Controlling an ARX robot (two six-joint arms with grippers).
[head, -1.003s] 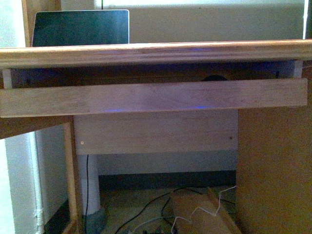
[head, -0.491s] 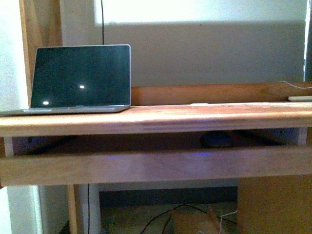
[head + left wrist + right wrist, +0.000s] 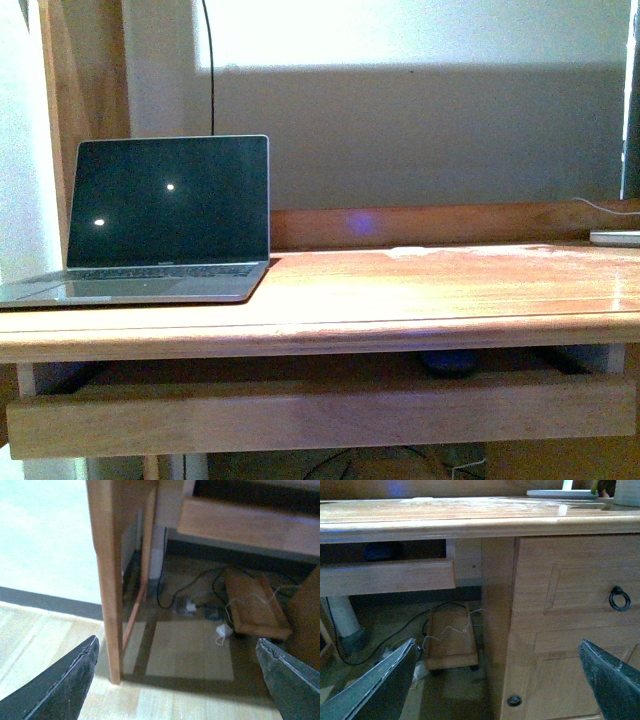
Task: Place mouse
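**Our view has climbed to the counter top; the mouse lies in the tray below**

Over the last second our front view has risen from the underside of the desk to its top. The counter (image 3: pixel 420 285), which was only an edge, now fills the middle of the frame, and the laptop (image 3: pixel 170 215) shows in full, standing open on the left. The mouse (image 3: pixel 449 361) has not shifted. It sits in the pull-out tray (image 3: pixel 320 412) under the counter, right of centre, with only its dark rounded top showing above the tray's front board. In the right wrist view a dim bluish shape in the same slot may be the mouse, but we cannot be sure.

Neither arm shows in the front view. The left gripper (image 3: pixel 176 641) hangs low near the desk leg (image 3: pixel 107 580), its fingers spread wide with nothing between them. The right gripper (image 3: pixel 497 641) is likewise wide and empty, facing the cabinet (image 3: pixel 560 630) and the tray's end.

We judge the task barely begun, since the mouse is not yet grasped. The main hazard is the slot: it is shallow, so a wide gripper coming in level could strike the counter lip or the tray board. We see just a sliver of the mouse, so its depth may be misjudged and the fingers could shove it further back. Its rounded shell could also slip out of a pinch. The left arm, rising, could catch the desk leg.
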